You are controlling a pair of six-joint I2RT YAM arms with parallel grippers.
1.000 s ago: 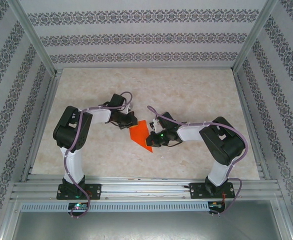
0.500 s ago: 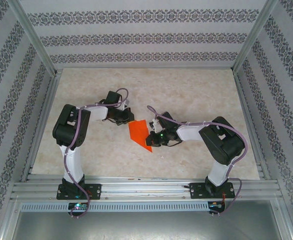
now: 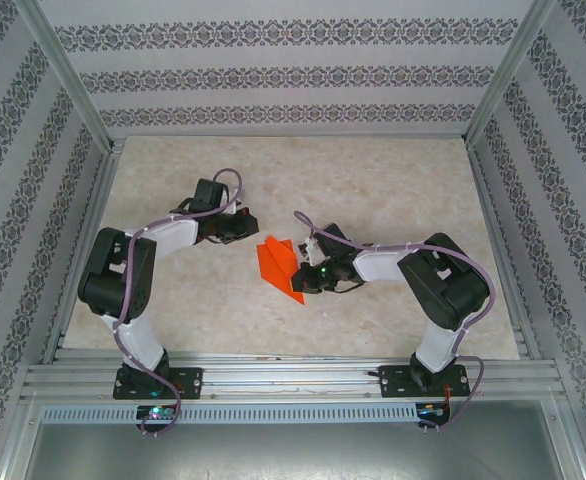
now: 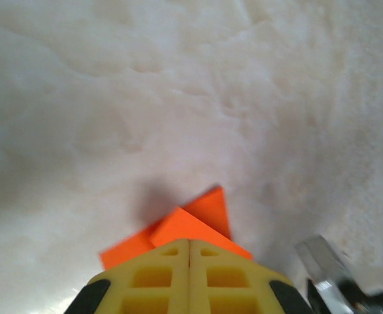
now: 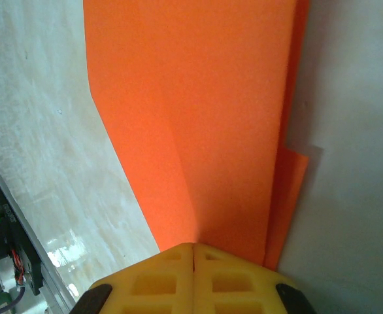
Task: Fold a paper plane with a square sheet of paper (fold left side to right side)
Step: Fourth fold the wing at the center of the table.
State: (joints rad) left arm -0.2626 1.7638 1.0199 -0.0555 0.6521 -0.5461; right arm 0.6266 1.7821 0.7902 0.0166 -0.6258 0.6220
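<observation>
Patterned walls ring a pale marbled table (image 3: 393,200). At its middle, between the arms, lies the paper (image 3: 278,268), creased and pointed, its long axis running from the far side to the near right. The right gripper (image 3: 304,283), fingers together, sits at the near-right end; I cannot tell whether it pinches the sheet. The left gripper (image 3: 250,232), also closed, hangs just off the far-left edge, with the paper to its right.

text: none legible | labels: none | numbers: none | signs: none
</observation>
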